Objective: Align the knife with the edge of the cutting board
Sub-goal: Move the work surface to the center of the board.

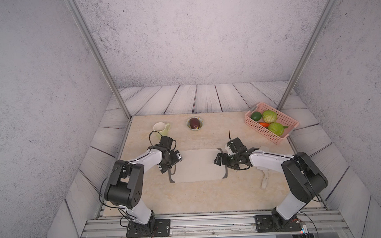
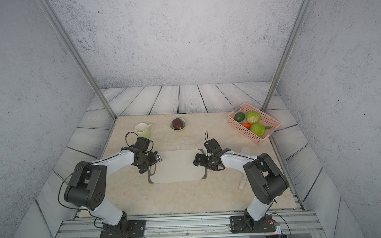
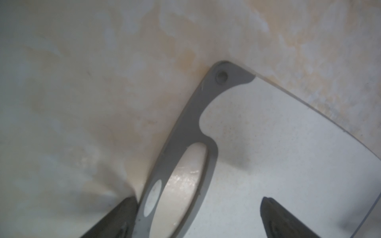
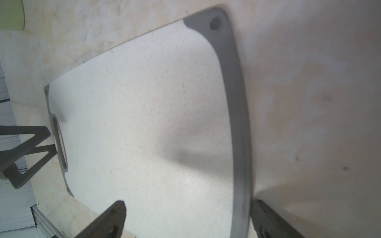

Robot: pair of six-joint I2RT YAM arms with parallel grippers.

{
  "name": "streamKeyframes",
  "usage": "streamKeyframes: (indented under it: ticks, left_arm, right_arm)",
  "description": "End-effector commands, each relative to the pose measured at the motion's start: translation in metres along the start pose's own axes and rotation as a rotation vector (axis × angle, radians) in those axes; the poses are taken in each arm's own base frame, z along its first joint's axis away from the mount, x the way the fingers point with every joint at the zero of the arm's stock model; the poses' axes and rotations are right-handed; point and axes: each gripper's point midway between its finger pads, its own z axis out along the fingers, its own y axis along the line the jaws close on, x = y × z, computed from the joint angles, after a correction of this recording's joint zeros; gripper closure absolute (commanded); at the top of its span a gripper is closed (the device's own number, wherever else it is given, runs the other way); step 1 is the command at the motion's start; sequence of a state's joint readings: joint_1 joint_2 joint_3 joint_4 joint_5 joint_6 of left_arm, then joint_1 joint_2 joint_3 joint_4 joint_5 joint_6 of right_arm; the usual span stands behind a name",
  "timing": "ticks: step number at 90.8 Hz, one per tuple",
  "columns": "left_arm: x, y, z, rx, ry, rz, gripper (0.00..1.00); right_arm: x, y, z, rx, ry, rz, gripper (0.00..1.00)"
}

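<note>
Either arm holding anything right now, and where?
Nothing held. Left gripper and right gripper stand open over the cutting board's ends; knife lies loose beside it.

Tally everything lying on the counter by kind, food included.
Cutting board: 1
Knife: 1
Mug: 1
Bowl: 1
Basket: 1
Cabbages: 2
Carrot: 1
Dark green round fruit: 1
Dark purple vegetable in the bowl: 1
Total: 10; a green tip behind one cabbage is too hidden to count.
</note>
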State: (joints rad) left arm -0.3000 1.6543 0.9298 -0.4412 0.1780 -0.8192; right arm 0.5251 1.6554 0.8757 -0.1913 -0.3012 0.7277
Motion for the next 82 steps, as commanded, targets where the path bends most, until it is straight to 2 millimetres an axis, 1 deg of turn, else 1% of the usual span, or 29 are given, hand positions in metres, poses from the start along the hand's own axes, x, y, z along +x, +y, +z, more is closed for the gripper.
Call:
streamKeyframes:
  ticks: [1,16,40,51,66,82]
  left_arm:
    - [0.027,-0.012,0.004,0.033,0.141,0.008,0.02]
    - [0.032,-0.026,0.010,0.047,0.190,0.027,0.02]
    - [0.020,-0.049,0.002,0.016,0.175,0.120,0.02]
    - [0.017,-0.056,0.006,0.009,0.170,0.143,0.02]
    - [0.025,-0.067,0.016,0.012,0.190,0.169,0.02]
    - [0.036,-0.076,0.022,0.009,0.205,0.208,0.02]
  right_arm:
    - [0.022,-0.028,0.002,0.066,0.085,0.030,0.01]
    - [0.019,-0.036,-0.001,0.069,0.092,0.039,0.01]
    - [0.022,-0.043,-0.001,0.084,0.100,0.053,0.01]
    - [0.027,-0.046,-0.001,0.083,0.100,0.061,0.01]
    - [0.031,-0.051,-0.003,0.096,0.098,0.063,0.01]
    - [0.031,-0.056,-0.006,0.102,0.092,0.073,0.01]
